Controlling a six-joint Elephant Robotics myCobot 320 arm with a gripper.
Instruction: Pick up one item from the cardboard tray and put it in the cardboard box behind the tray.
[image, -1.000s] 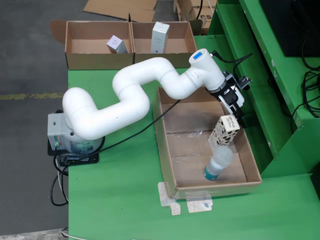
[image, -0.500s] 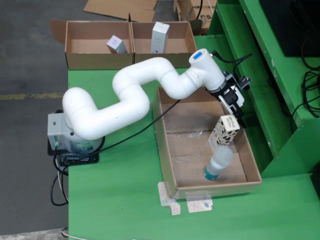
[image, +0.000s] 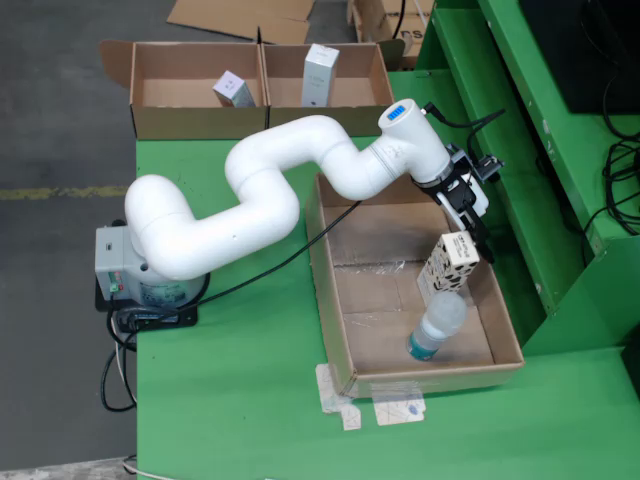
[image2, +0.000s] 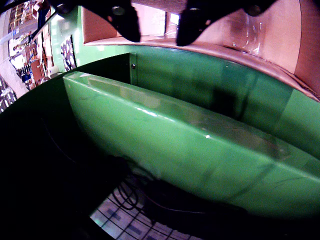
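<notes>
I am at the pick step, working over the cardboard tray (image: 340, 290) on the green bench (image: 230, 400), and my fingers (image: 470, 238) sit at the top of the patterned carton (image: 447, 264), which stands tilted against the tray's right wall in the fixed view. Whether I am clamped on it I cannot tell: from the fixed view the tips overlap the carton's top edge, while the riding view shows two dark fingers (image2: 125, 20) with a gap between them and a pale carton face in that gap, beyond the tray's rim. A clear bottle (image: 435, 325) lies just below the carton on the tray floor, close enough that a careless lift could nudge it. My judgement is that the next move calls for a sure grip on the carton, a straight lift clear of the tray wall, then a swing to the cardboard box (image: 258, 88) behind the tray, where two cartons already stand. Against the frames from a second and half a second ago, almost nothing differs; wrist and carton sit a shade lower.
</notes>
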